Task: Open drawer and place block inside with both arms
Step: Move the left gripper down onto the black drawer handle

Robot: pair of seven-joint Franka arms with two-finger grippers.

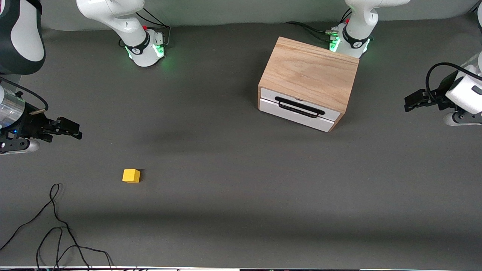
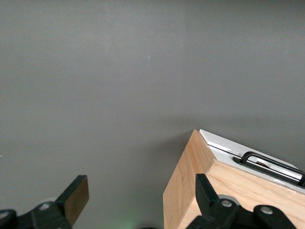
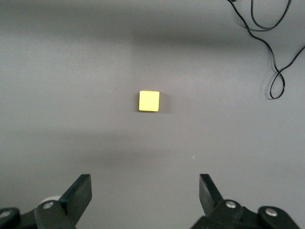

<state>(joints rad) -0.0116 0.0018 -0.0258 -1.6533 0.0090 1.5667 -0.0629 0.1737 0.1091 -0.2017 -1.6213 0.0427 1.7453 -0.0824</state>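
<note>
**Drawer shut, block alone on the bench, both claws wide and empty**

The grey bench (image 1: pixel 233 158) carries few things. The largest is the oak-coloured cabinet (image 1: pixel 310 71), standing toward the left arm's end of the bench, right in front of the left arm's green-lit base (image 1: pixel 348 43). Its drawer (image 1: pixel 297 109), white-fronted with a black wire handle (image 1: pixel 299 106), faces the front camera at a slight angle and sits pushed in, flush with the cabinet face.

The right arm's base (image 1: pixel 145 49) stands at the other end of the bench, with bare bench in front of it.

The left claw (image 1: pixel 414 101) hangs off the cabinet's side, at the left arm's end of the bench, fingers spread wide with nothing between them; in the left wrist view one corner of the cabinet and part of the handle show just past one finger (image 2: pixel 207 191). The right claw (image 1: pixel 69 130) hovers at the right arm's end of the bench, likewise spread wide and empty.

A loose black cable (image 1: pixel 56 226) trails over the bench near the front camera's edge, at the right arm's end, apart from the block.

The block (image 1: pixel 131 175), a small yellow cube, rests flat on the bench, nearer to the front camera than the cabinet and well apart from it, toward the right arm's end. Open bench lies between block and drawer. In the right wrist view the block (image 3: pixel 149 101) lies ahead of the spread fingers (image 3: pixel 78 191), untouched.
</note>
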